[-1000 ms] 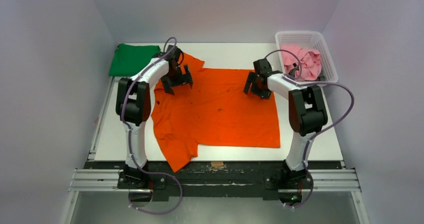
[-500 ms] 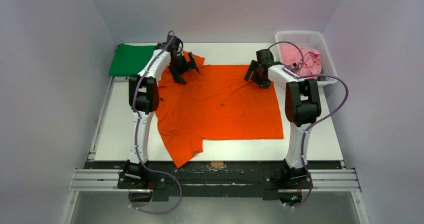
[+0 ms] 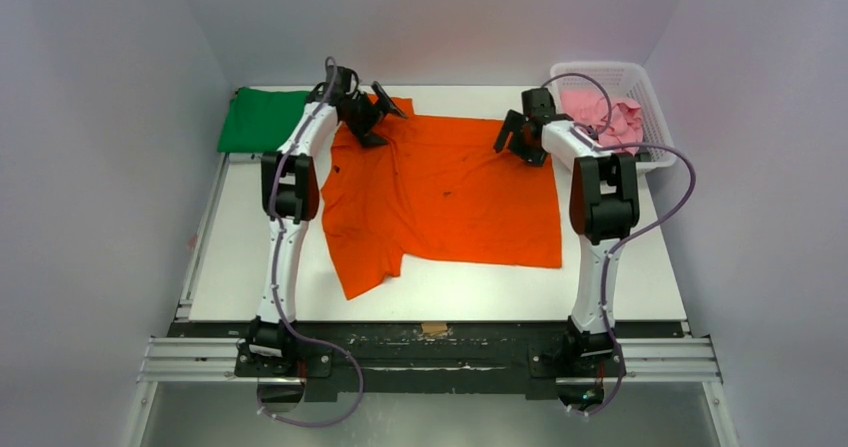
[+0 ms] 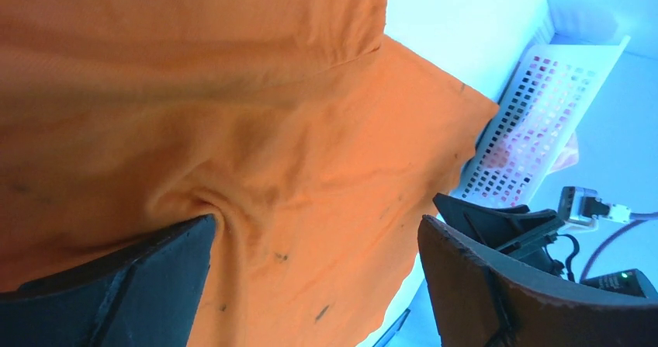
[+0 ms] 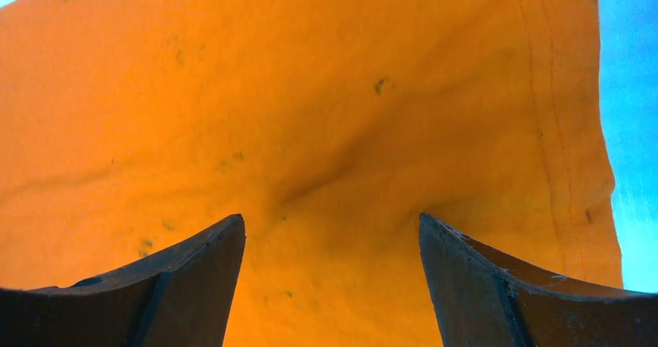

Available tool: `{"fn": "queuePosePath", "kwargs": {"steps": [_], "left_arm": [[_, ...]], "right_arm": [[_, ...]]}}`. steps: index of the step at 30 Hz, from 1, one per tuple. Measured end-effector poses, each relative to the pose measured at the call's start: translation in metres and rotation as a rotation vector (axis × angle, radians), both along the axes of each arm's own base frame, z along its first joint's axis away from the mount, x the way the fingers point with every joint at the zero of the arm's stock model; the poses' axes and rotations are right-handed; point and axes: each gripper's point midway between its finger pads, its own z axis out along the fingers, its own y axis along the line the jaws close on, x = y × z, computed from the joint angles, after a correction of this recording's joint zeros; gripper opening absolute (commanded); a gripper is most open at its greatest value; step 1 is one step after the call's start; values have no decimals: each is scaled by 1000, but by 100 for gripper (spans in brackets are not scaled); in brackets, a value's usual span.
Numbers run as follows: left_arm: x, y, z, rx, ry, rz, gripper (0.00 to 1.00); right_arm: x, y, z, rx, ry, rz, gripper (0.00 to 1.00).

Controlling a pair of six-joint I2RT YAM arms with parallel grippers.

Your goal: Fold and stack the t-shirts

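Orange t-shirt (image 3: 450, 202) lies flat, left hand (image 3: 380, 117) and right hand (image 3: 522, 142) both spread at its far edge.

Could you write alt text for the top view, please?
An orange shirt lies spread on a table, the left gripper and right gripper open on its far edge. A green shirt lies far left; a pink shirt sits in a basket far right.

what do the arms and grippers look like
The left arm and right arm are slim white links with bulky black joint housings; a lilac cable loops along each. The left gripper and right gripper have broad, wedge-shaped matte black fingers with slightly scuffed edges.
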Motion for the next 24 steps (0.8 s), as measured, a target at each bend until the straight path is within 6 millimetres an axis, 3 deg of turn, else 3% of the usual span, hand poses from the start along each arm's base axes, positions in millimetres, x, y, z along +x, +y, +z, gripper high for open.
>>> {"fn": "queuePosePath", "kwargs": {"steps": [3, 5, 8, 12, 15, 18, 21, 24], "left_arm": [[-8, 6, 5, 43, -13, 1, 100], [-19, 14, 19, 88, -25, 3, 100], [-48, 28, 64, 151, -78, 5, 100], [-123, 48, 145, 223, -213, 31, 100], [-179, 51, 176, 259, -299, 44, 100], [-244, 44, 153, 315, -271, 7, 100], [-311, 43, 91, 405, -124, -67, 100], [-371, 65, 38, 510, 43, -83, 100]], "right_arm": [[-6, 1, 8, -5, 5, 31, 82], [-16, 0, 22, -8, -10, 42, 83], [-45, -4, 55, -9, -54, 55, 85], [-96, -11, 105, 8, -168, 56, 89], [-134, -18, 114, 8, -207, 36, 93], [-174, -27, 99, 5, -187, 1, 98], [-207, -35, 77, -3, -150, -32, 99], [-227, -42, 69, -17, -154, -64, 99]]}}
